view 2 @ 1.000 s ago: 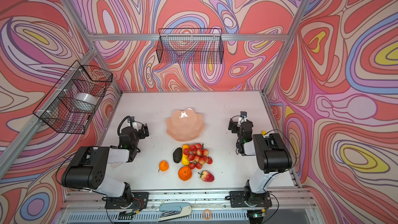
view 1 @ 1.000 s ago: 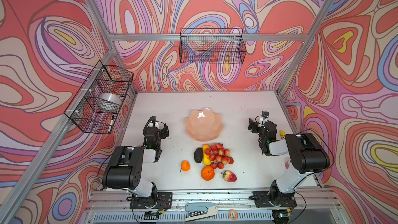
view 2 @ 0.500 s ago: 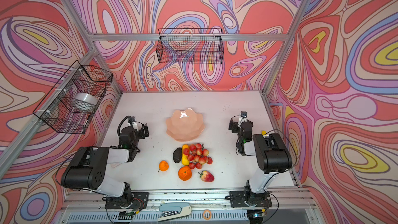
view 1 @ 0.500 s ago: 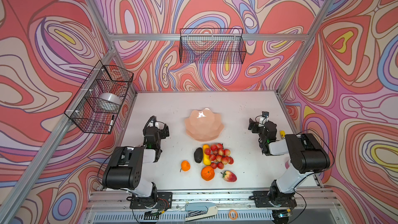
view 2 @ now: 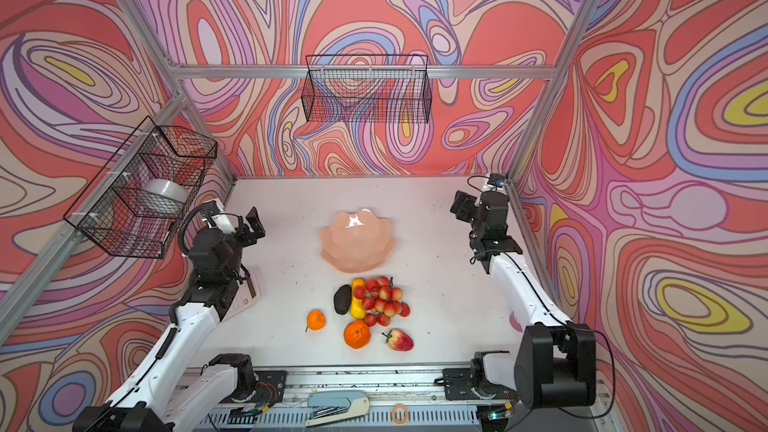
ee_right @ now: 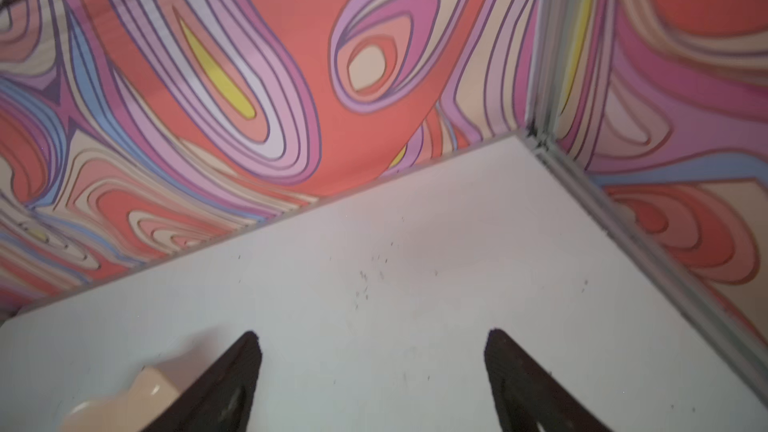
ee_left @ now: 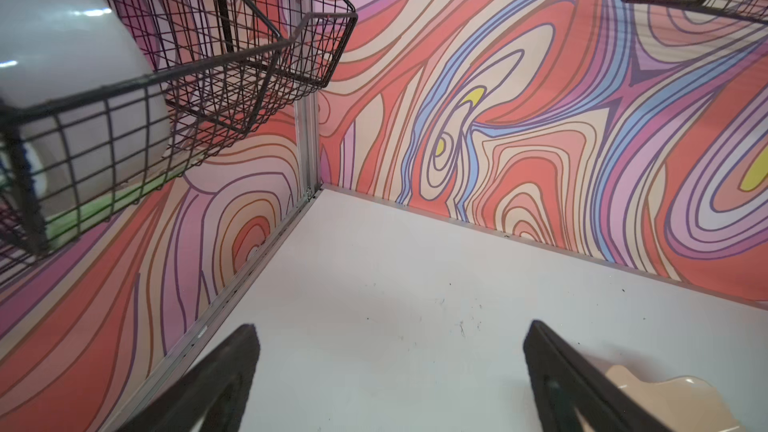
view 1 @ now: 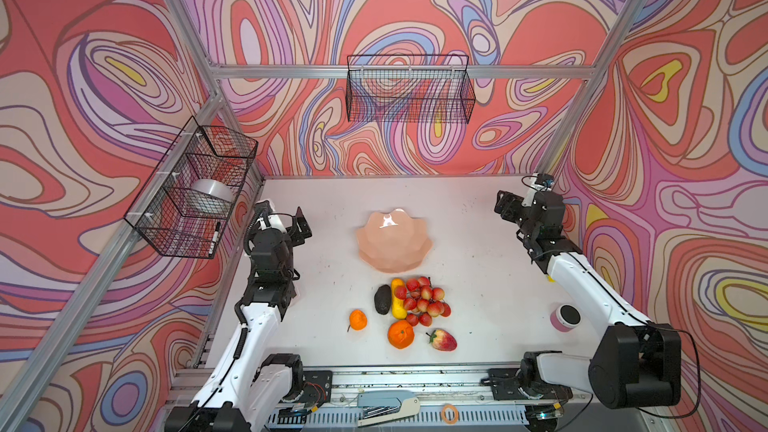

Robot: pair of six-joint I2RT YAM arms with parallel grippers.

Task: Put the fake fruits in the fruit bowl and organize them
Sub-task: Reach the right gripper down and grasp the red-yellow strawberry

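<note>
Lying loose, the fruits [view 1: 420,304] cluster between the fruit bowl [view 1: 394,238] and the worktop's front edge.
Long yellow fruit [view 1: 397,301] and avocado [view 1: 382,300] lie parallel, long axes pointing at the bowl; left gripper [ee_left: 392,328] and right gripper [ee_right: 372,335] gape empty.

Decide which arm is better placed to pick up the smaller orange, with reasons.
Left, probably. The smaller orange lies at the fruit group's left edge, nearer the left gripper, which is open and empty. The right gripper would reach past the berries.
</note>
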